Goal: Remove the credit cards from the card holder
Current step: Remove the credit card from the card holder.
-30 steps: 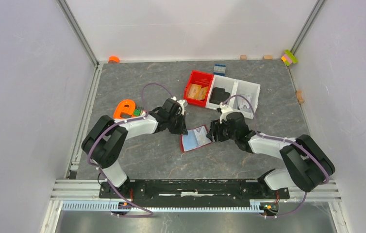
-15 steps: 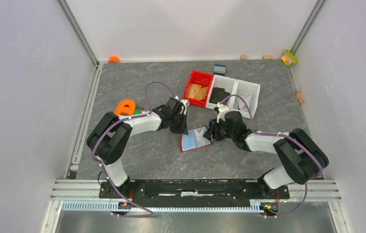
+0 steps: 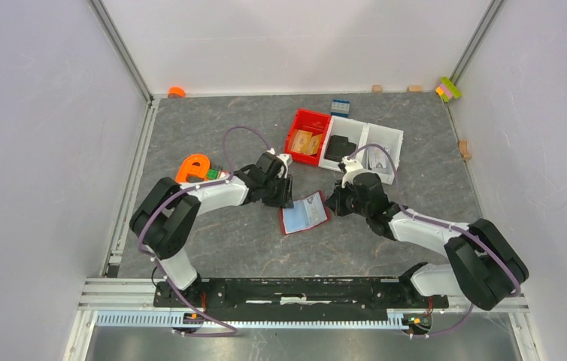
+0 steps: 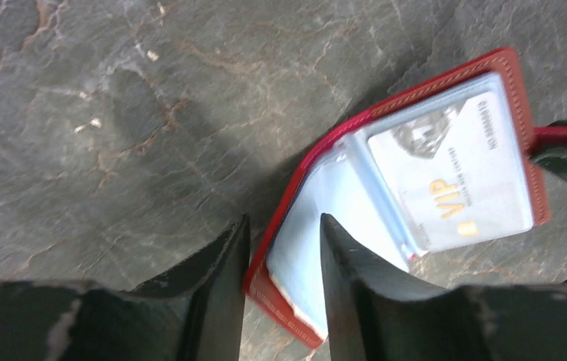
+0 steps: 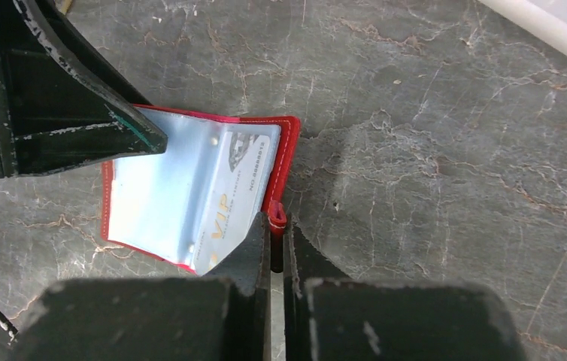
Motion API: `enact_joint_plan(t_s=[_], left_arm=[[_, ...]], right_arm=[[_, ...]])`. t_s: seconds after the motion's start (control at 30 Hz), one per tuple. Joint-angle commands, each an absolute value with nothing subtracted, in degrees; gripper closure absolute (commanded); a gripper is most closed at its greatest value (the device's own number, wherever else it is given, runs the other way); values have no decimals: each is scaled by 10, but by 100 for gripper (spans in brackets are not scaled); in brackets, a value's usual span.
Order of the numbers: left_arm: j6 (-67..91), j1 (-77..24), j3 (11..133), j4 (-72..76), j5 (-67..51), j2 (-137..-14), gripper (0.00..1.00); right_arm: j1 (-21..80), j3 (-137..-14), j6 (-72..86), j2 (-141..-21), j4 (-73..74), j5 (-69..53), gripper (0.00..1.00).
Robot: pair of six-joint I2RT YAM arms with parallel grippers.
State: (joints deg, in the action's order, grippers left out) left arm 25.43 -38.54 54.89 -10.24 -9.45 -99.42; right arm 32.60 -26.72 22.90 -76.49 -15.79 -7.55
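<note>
1 credit card (image 4: 453, 177) in the card holder (image 5: 286, 154) reads "VIP".

This is a robotics lab test cell. Plain white panels (image 3: 295, 37) box in a grey marbled table (image 3: 228, 248) on three sides, joined by bare aluminium rails (image 3: 119, 45). A left arm (image 3: 198, 197) and a right arm (image 3: 431, 226) stand bolted to a base rail (image 3: 303, 289) at the near edge, cables looped along them. Odd small things lie about: a red bin (image 3: 295, 128), a white bin (image 3: 398, 135), toy bricks (image 3: 448, 89), wooden blocks (image 3: 464, 149).
</note>
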Motion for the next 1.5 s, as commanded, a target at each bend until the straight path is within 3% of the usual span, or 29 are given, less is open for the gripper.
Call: enact_joint_plan(t_s=[0.0, 0.2, 0.27, 0.5, 0.7, 0.8, 0.93, 1.0, 1.13, 1.2, 1.33, 1.43, 1.47], left_arm=[[233, -388, 522, -88, -50, -933, 49], [251, -381, 472, -33, -81, -880, 10], [261, -371, 483, -42, -124, -913, 9], [282, -368, 521, -108, -190, -1004, 27], [390, -329, 431, 151, -390, -998, 59], [429, -308, 396, 257, -428, -991, 63], [411, -309, 413, 249, -432, -1022, 62], [421, -309, 423, 259, -453, -1046, 66], [428, -308, 418, 278, -468, -1037, 91], [422, -304, 410, 279, -468, -1014, 98], [448, -295, 375, 352, -482, -960, 98], [485, -292, 343, 447, -501, -922, 98], [495, -292, 335, 468, -506, -912, 98]], right_arm=[[329, -252, 232, -728, -180, -59, 100], [328, -246, 239, -729, -199, -86, 100], [329, -245, 241, -736, -199, -89, 100], [329, -244, 248, -749, -209, -97, 100], [329, -238, 260, -761, -227, -115, 100], [329, -230, 269, -762, -247, -135, 100], [329, -216, 279, -765, -292, -168, 100], [329, -216, 280, -767, -297, -174, 100], [328, -215, 273, -760, -297, -167, 100], [328, -214, 267, -749, -291, -155, 93], [323, -209, 258, -709, -270, -122, 81], [315, -192, 256, -666, -275, -105, 62], [312, -185, 257, -653, -279, -102, 51]])
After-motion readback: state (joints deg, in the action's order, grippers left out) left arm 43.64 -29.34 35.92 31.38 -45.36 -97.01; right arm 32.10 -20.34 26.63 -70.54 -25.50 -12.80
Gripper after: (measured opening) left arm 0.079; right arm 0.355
